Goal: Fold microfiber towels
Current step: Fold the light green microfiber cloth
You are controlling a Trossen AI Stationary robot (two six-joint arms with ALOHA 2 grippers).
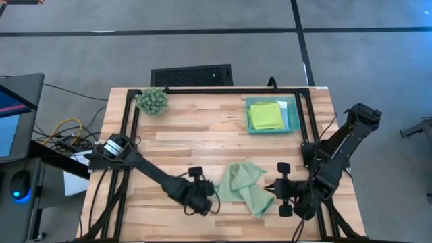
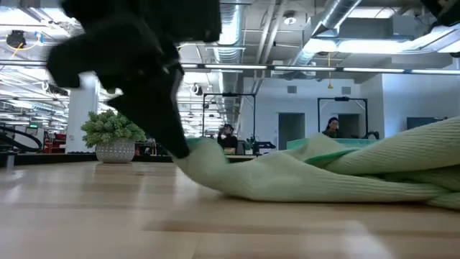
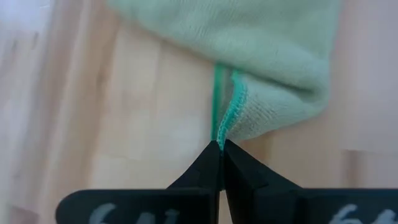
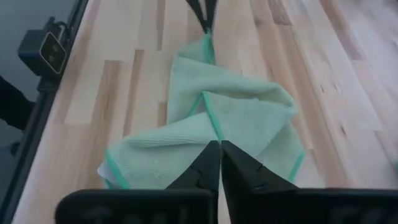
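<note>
At lower centre, our left claw (image 3: 221, 144) pinches the sage towel's (image 1: 244, 185) edge; right claw (image 4: 220, 144) looks closed, grip unclear.

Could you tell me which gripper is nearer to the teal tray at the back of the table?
Right. The right gripper sits in front of the tray; the left gripper is farther left.

No text, label or number can be read for certain. Pale marks run along the dark body of the left gripper (image 3: 221, 149) in its wrist view, cut off at the frame's edge, and similar marks on the right gripper (image 4: 219, 146) are illegible.
</note>
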